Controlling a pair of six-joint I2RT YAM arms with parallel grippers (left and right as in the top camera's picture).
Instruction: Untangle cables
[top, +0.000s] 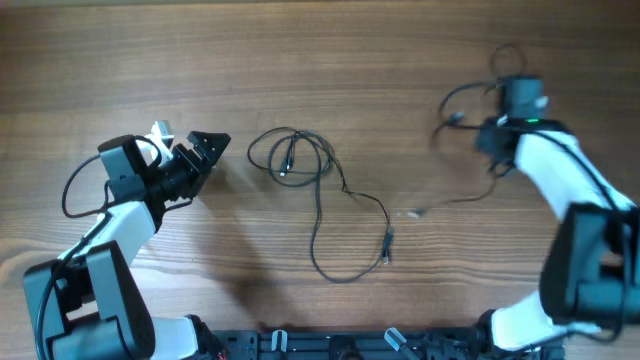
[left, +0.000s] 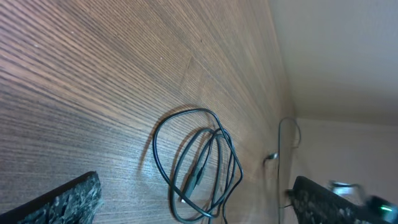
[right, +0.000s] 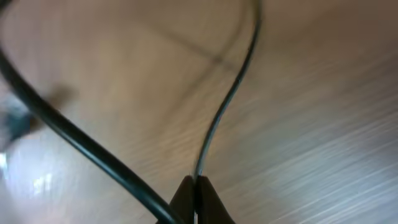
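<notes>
Wooden table (top: 300, 60), right pincer (right: 196, 202) pinching cable (right: 230, 99)

A thin black cable coiled in loose loops (top: 290, 157) is lying on the brown wooden table (top: 330, 50) near its middle. Its tail is running right and toward the near edge, ending in a small plug (top: 388, 246). The black left end effector (top: 208, 158) is sitting just left of the loops, apart from them, jaws spread. Well to the right, the black right end effector (right: 194, 193) is pinching a second thin black cord (right: 224, 112). This cord's whitish plug end (top: 413, 212) is resting on the table just right of and slightly farther than the small plug.
</notes>
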